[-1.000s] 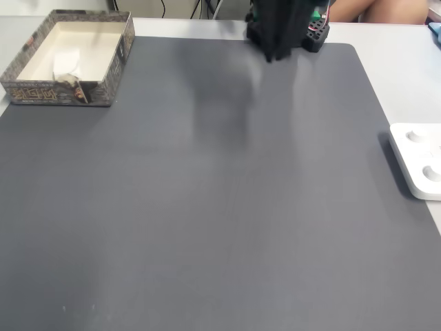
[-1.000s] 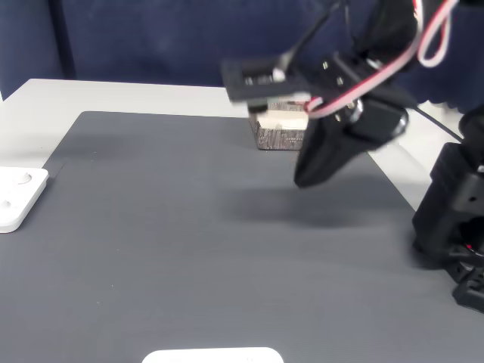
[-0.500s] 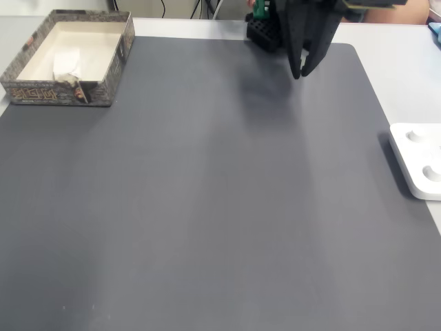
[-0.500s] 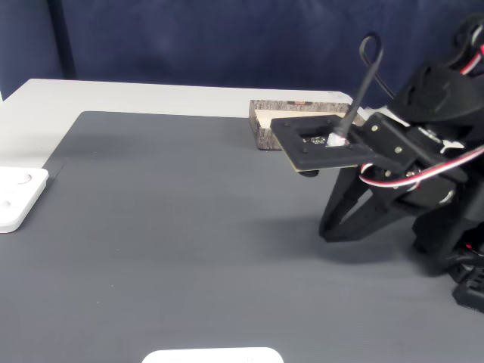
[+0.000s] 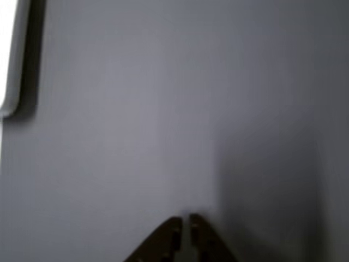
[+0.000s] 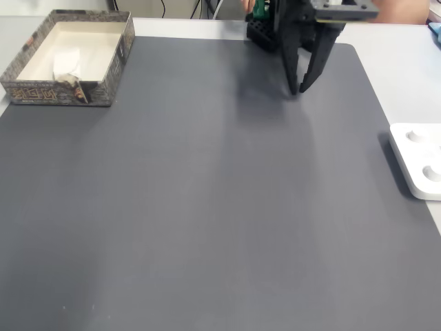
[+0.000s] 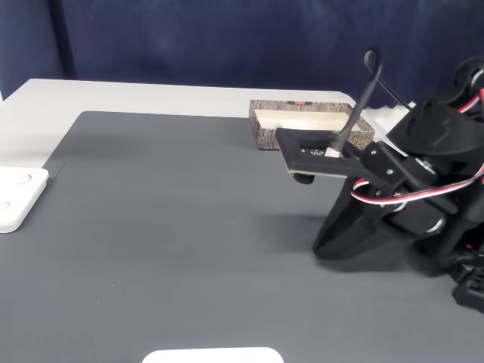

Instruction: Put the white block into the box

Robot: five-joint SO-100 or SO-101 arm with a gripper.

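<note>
Pincer (image 6: 298,89) tips point down at the dark grey mat (image 6: 207,207) near its far edge, the two black fingers drawn nearly together with a thin gap between them and nothing in their hold; the other view (image 5: 184,221) shows the same slim gap. Behind it, the arm (image 7: 423,174) folds low over its base, with a flat camera plate jutting forward above the fingers. Far off to the pincer's left in a fixed view sits the box (image 6: 41,93), and the white block (image 6: 67,63) lies inside it.
</note>
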